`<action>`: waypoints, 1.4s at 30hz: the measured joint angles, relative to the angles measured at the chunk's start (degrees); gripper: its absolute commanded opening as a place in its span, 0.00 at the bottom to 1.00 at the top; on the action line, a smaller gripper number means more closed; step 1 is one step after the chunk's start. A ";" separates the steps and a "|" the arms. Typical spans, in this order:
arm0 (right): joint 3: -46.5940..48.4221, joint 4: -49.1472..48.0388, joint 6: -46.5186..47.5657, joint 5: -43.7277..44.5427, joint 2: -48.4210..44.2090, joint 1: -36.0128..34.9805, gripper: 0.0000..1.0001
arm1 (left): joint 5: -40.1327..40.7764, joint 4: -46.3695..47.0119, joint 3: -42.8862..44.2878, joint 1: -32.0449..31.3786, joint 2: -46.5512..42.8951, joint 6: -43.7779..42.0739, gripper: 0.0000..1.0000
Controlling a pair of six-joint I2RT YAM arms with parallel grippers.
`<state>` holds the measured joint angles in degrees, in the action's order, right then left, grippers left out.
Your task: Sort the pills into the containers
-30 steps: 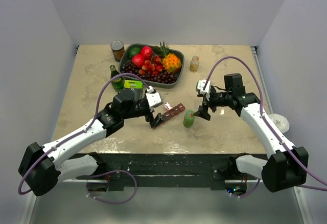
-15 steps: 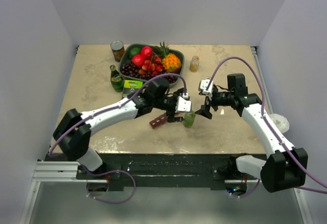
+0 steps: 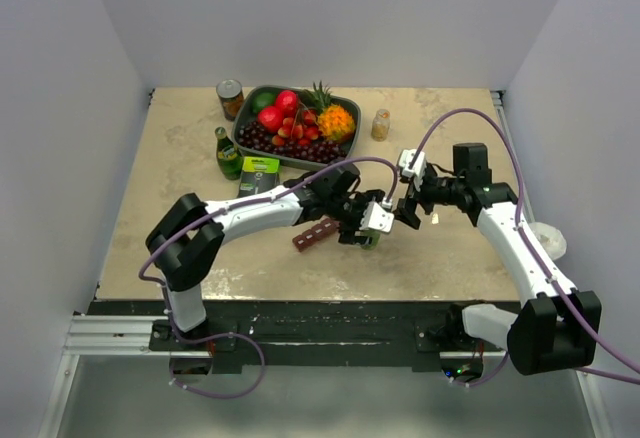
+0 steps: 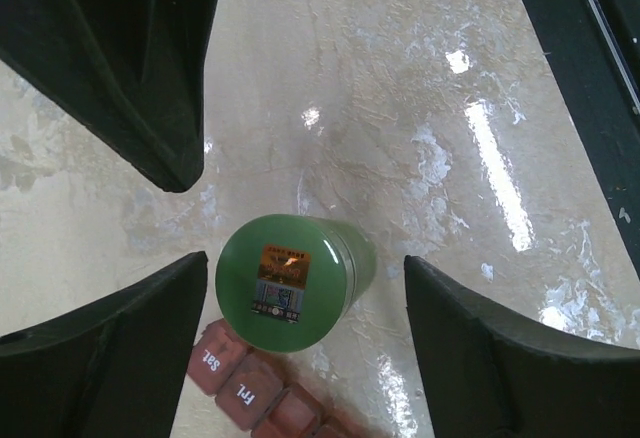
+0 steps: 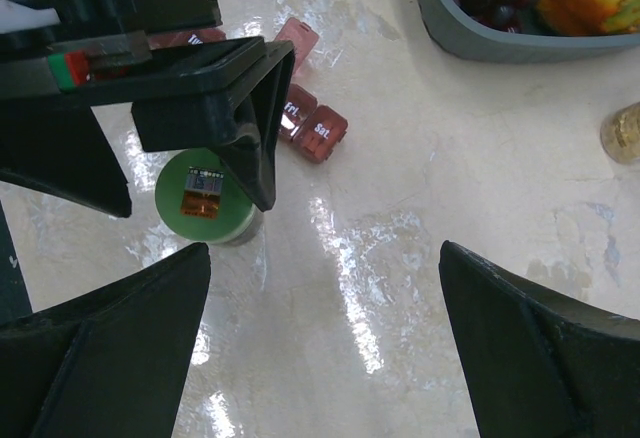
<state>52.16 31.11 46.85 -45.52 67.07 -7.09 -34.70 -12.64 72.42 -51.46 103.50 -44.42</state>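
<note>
Setting: pale marbled tabletop, glossy and streaked with lamp glare, enclosed by plain white walls.
Progress: judged early. The pill bottle is capped, no loose pill shows, and the legible lids of the pill organiser lie shut. Uncapping, opening cells and dealing out pills all appear left to do.
Left gripper: reached across mid-table, jaws spread, one finger on either side of the pill bottle. Neither finger visibly touches it, and nothing is held.
Pill bottle: upright cylinder of smooth green plastic. Its flat round cap carries a small printed sticker.
Pill organiser: long narrow strip of translucent maroon plastic lying flat at mid-table, with rounded square cells in one row. The end lids read "Fri" and "Sat". The "Sat" end lies just beside the bottle's base; contact cannot be told. A paler flap farther along may be a raised lid.
Right gripper: jaws wide apart and empty, poised just right of the bottle.
Black-and-green box: flat carton, behind the strip.
Green glass bottle: small and upright, beside the box.
Fruit tray: dark grey tray with rounded walls, heaped with glossy fruit.
Small jar: clear with amber contents, to the right of the tray.
Tin can: ribbed metal, at the far left.
</note>
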 measured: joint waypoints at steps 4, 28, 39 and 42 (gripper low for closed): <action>0.00 -0.04 -0.35 0.00 0.04 0.09 0.99 | -0.02 0.04 0.50 -0.04 1.09 -0.13 0.72; 8.13 15.93 14.05 -12.85 8.39 -4.42 0.99 | 8.92 19.04 -22.84 2.67 -27.32 40.74 0.00; 10.12 6.56 -0.48 -16.59 11.08 -19.65 0.96 | 19.96 25.27 -31.23 2.58 -37.00 51.23 0.00; 9.42 1.77 -6.19 -17.44 11.85 -20.55 0.96 | 23.63 27.15 -31.63 2.58 -38.64 53.59 0.00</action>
<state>61.58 32.88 40.66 -62.96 78.91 -27.64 -11.07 14.50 40.80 -48.88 64.86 9.17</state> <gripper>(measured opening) 0.963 0.579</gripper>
